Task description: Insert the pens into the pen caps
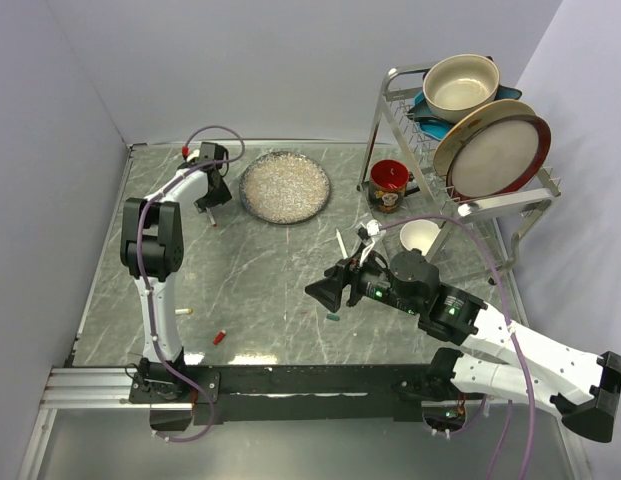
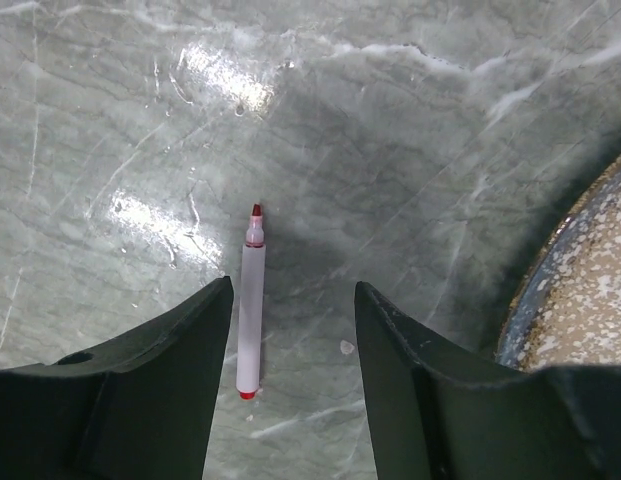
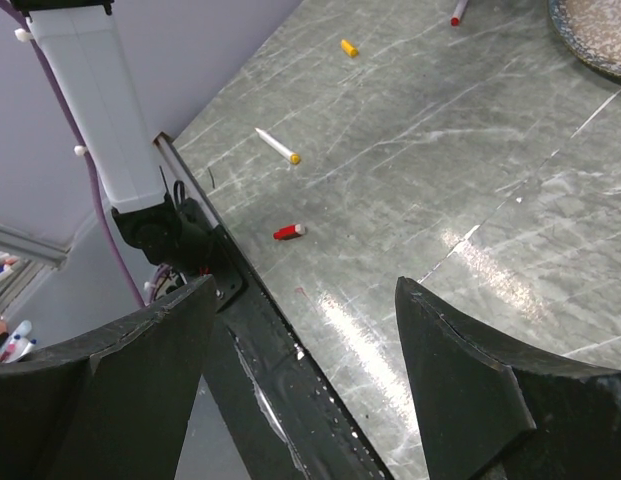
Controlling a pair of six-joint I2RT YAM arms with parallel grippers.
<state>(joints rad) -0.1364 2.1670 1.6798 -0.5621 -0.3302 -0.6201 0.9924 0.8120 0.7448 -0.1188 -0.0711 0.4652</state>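
The polished stone table (image 2: 440, 150) is grey-green, veined in pale white. The slim white plastic pen (image 2: 250, 315) has a red tip and a red end. The round speckled plate (image 2: 580, 300) is cream and brown inside a dark blue-grey rim. The tiny cylindrical cap (image 3: 288, 232) is red, the second small cap (image 3: 349, 47) orange-yellow. The other white pen (image 3: 278, 146) is yellow-tipped.

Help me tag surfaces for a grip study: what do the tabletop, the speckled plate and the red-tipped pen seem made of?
Tabletop: polished grey-green marble or a marble-look laminate; white veins, bright glare.
Speckled plate: probably glazed ceramic; cream flecked face, dark rim.
Red-tipped pen: likely smooth plastic; even white barrel, faint sheen.
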